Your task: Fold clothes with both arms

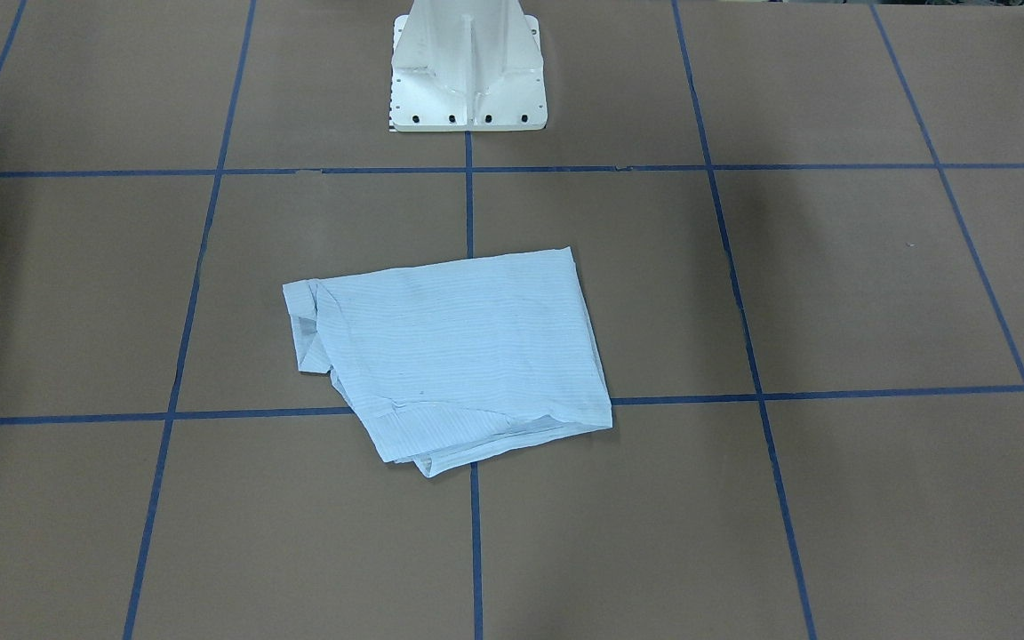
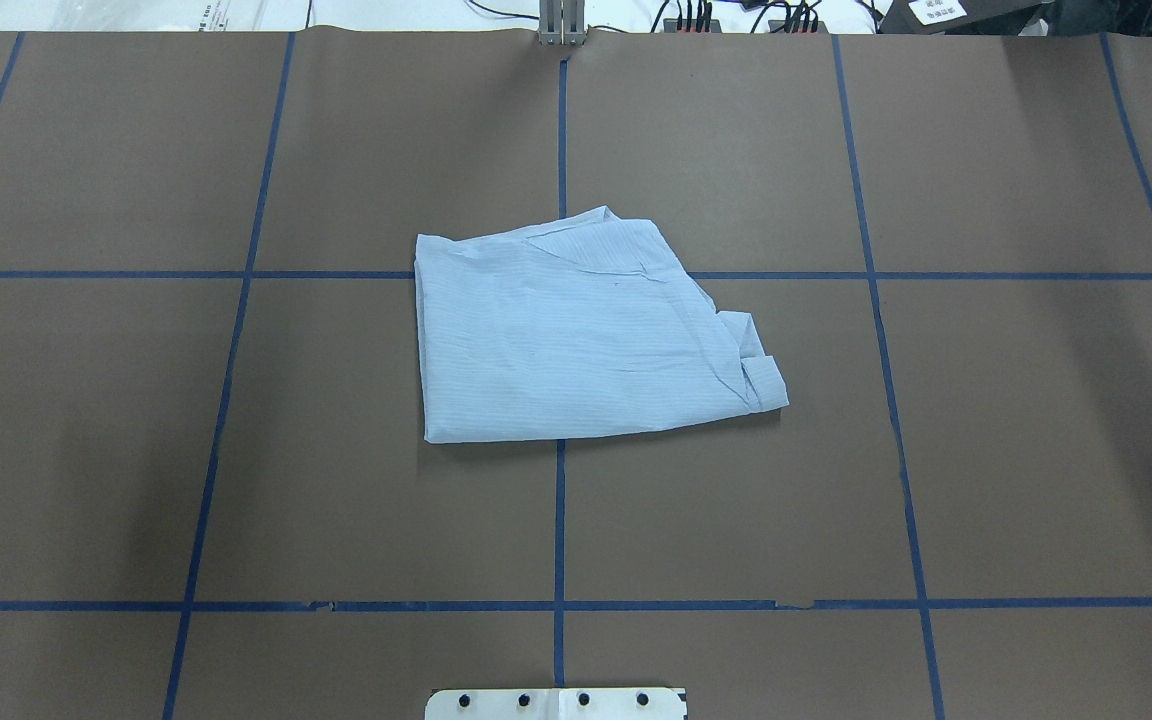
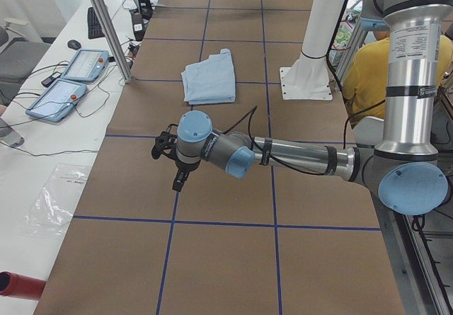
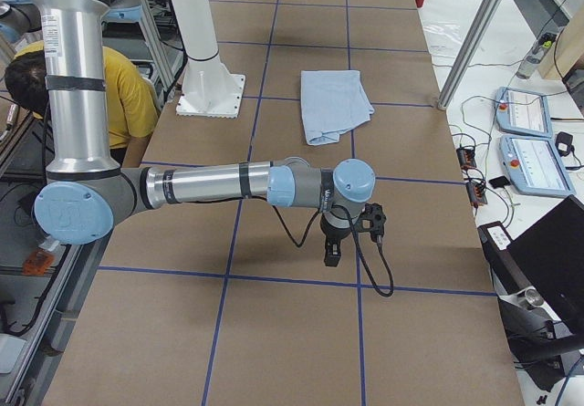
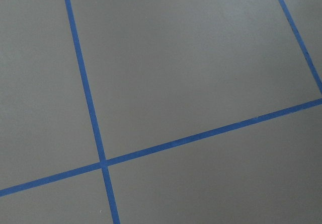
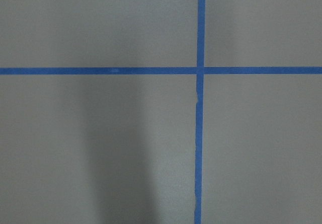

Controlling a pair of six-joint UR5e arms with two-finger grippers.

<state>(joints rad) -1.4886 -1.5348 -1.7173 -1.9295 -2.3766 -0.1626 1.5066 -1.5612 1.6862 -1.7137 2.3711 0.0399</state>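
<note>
From across the surface, a thin, light blue, finely striped shirt [image 1: 454, 356] lies folded into a flat, rough rectangle in the middle of the brown paper-covered surface [image 1: 832, 284]. It sits over a crossing of the blue tape lines [image 1: 469, 213] that mark out a grid. Its bunched collar end points toward the robot's right edge. A white metal pedestal [image 1: 468, 71] stands at the robot's edge, well apart from the shirt.

From over the robot's shoulders, the shirt [image 2: 576, 330] rests alone on the centre line, its layered hem toward the far edge. Only the pedestal's bolted plate [image 2: 556, 703] shows at the near edge.

From the left end of the surface, the silver-grey tubular left arm [image 3: 297, 156] with light blue joint caps reaches out low. Its black left end effector [image 3: 179, 182] points down over bare paper near the left edge, well apart from the shirt [image 3: 210, 80]. I cannot tell whether it is spread or closed. A person in a yellow top [image 3: 368, 74] is behind the pedestal.

From the right end, the matching right arm [image 4: 201, 185] does the same. Its black right end effector [image 4: 332, 253] is aimed down near the right edge, far from the shirt [image 4: 335, 103], and I cannot tell its state.

Both wrist cameras show only brown paper and crossing blue tape.
</note>
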